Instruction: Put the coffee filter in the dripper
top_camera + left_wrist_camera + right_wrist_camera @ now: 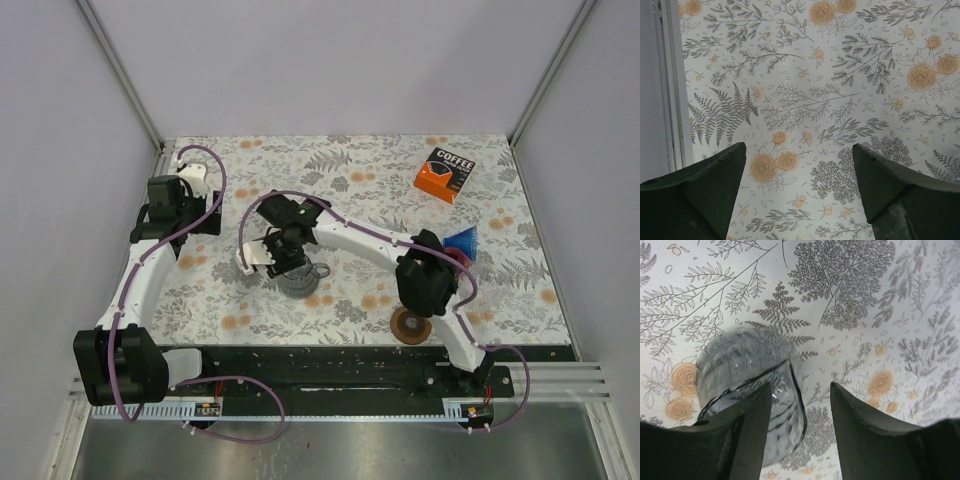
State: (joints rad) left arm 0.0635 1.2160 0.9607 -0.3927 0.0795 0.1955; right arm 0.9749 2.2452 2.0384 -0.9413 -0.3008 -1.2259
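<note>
A clear ribbed glass dripper [300,279] is on the flowered tablecloth near the middle; in the right wrist view [745,365] it stands upright, with a dark-edged filter in its mouth. My right gripper [283,257] hangs just over it, open [801,386], the left finger [747,425] over the rim and the right finger beside it, holding nothing. My left gripper [180,198] is at the back left, open [799,146] and empty above bare cloth. An orange box [445,172] marked COFFEE lies at the back right. I see no other filter that I can be sure of.
A brown round ring-like thing [410,325] lies by the right arm's base. A blue cone [463,243] with something red shows behind the right arm's elbow. Grey walls and metal rails [675,90] close the table at left, back and right.
</note>
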